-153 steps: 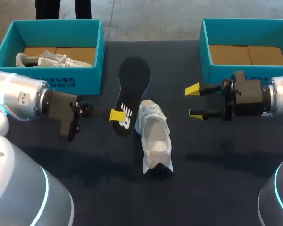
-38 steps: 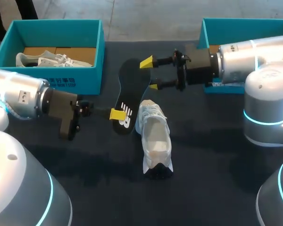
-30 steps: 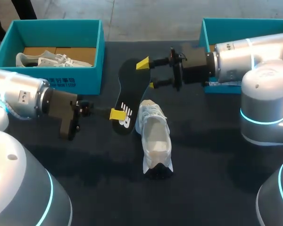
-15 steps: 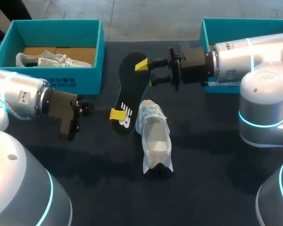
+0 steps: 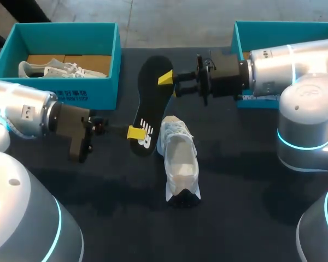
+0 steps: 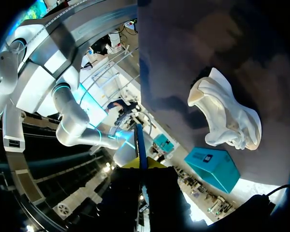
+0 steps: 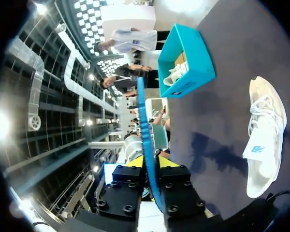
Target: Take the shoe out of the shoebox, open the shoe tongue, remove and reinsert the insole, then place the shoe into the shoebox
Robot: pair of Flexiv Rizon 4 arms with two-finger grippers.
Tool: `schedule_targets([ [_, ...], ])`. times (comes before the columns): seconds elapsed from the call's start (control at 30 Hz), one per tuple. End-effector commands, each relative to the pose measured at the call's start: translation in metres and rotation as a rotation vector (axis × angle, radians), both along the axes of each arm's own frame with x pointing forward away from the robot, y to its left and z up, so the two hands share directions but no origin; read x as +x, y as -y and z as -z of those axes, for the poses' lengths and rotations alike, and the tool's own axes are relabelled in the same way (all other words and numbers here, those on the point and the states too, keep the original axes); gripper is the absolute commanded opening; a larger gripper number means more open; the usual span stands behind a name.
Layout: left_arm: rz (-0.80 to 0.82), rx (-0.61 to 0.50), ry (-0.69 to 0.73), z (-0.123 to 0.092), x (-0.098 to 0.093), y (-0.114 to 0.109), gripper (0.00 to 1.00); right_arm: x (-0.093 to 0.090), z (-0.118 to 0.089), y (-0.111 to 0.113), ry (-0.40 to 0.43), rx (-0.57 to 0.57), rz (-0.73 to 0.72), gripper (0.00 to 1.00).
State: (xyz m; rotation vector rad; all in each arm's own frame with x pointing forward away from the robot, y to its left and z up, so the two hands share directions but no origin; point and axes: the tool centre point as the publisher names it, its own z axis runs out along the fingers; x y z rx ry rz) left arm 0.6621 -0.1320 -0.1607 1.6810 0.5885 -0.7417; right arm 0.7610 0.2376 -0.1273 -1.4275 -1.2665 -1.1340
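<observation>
Head view: insole (image 5: 153,93) tilted up off the table (image 5: 246,180), pinched only at the heel end, right gripper still closing at the toe end. Heel end in left gripper (image 5: 135,132), toe end in right gripper (image 5: 169,86), only the left clamped on it. Shoe (image 5: 179,161) upright on its sole just beside the heel end, opening up, nothing holding it. Left box (image 5: 71,95) with a second shoe inside, right box (image 5: 236,49) behind the right arm. Left wrist view: insole edge-on, a thin blue line running out from between the yellow tips; shoe lying ahead and off to one side, apart from the fingers. Right wrist view: same thin edge between close-set tips; shoe and left box beyond, to the side. Judged step: closing right gripper on the insole's toe end for reinsertion. To do it well: once both grips are firm, move both arms together, with no stretch or twist between the grips. Line the insole up with the shoe's length, then angle the toe end down into the opening first. Release the right grip only once the toe end is under the tongue, then press the heel end flat with the left. Go slowly, since the unheld shoe will likely slide or tip if nudged.
</observation>
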Motion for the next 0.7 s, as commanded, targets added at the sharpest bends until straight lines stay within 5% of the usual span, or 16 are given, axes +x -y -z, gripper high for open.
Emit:
schedule_targets([
  [0.03, -0.002, -0.004, 0.004, 0.0014, -0.0003, 0.0011, 0.0, -0.0004, 0.0006, -0.0019, -0.002, -0.005, 0.003, 0.0],
  [0.7, -0.004, -0.007, -0.002, 0.0006, -0.0004, 0.001, 0.01, -0.0027, 0.0043, 0.0003, 0.006, 0.007, -0.002, 0.0],
])
